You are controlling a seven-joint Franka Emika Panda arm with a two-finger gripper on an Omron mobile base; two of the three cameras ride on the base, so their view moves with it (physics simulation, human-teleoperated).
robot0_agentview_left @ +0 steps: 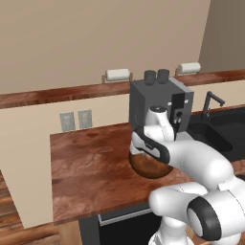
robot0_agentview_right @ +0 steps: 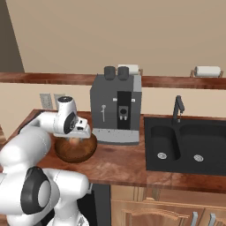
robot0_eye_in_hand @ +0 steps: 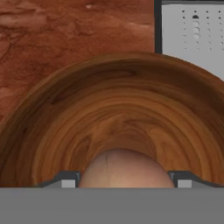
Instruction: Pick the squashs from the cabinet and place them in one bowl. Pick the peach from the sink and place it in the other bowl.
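From behind the arm on its left, the dark brown bowl (robot0_agentview_left: 149,167) sits on the reddish wooden counter (robot0_agentview_left: 91,158), just in front of the grey coffee machine (robot0_agentview_left: 158,107). The white arm bends over the bowl so that its wrist covers most of the rim, and only the gripper's fingertips are hidden, down inside the bowl. To the right lies the black sink (robot0_agentview_left: 220,131) with its short faucet (robot0_agentview_left: 210,103). Two paper towel rolls (robot0_agentview_left: 117,74) rest on the ledge behind.

Seen from the right side, the gripper (robot0_agentview_right: 76,142) points down into the bowl (robot0_agentview_right: 76,150), just above its hollow. Something pale orange shows between the fingers, though it is too small here to make out clearly. The coffee machine (robot0_agentview_right: 117,110) stands just beside the bowl on its right, and the sink (robot0_agentview_right: 187,148) is further right, well apart from the bowl.

Looking along the hand, the bowl's (robot0_eye_in_hand: 118,113) grained inside spreads wide below. The peach (robot0_eye_in_hand: 122,169), rounded and pinkish-orange with a faint seam, sits between the two fingertips (robot0_eye_in_hand: 65,179), which stand at either side of it, right against it. The gripper (robot0_eye_in_hand: 122,180) is clasping the peach over the bowl's middle; I cannot tell whether the fruit touches the bottom. The coffee machine's perforated tray (robot0_eye_in_hand: 192,28) shows past the rim.
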